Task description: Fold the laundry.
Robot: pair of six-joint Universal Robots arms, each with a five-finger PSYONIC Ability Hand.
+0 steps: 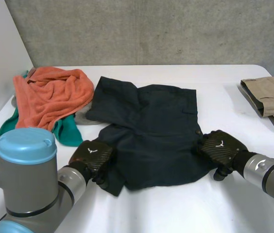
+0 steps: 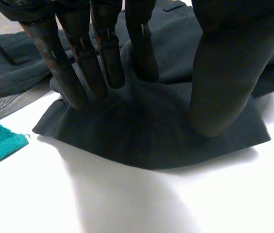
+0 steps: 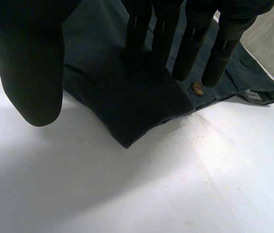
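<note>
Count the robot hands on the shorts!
2. The left hand presses the shorts at their near left corner; the right hand presses their near right edge, by the button.

Navy shorts [image 1: 146,131], orange towel [image 1: 49,97], teal towel [image 1: 69,133], tan garment [image 1: 273,97].

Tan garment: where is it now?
Head view: the tan garment lies at the right edge of the white table, apart from the dark shorts, beyond the right hand.
</note>
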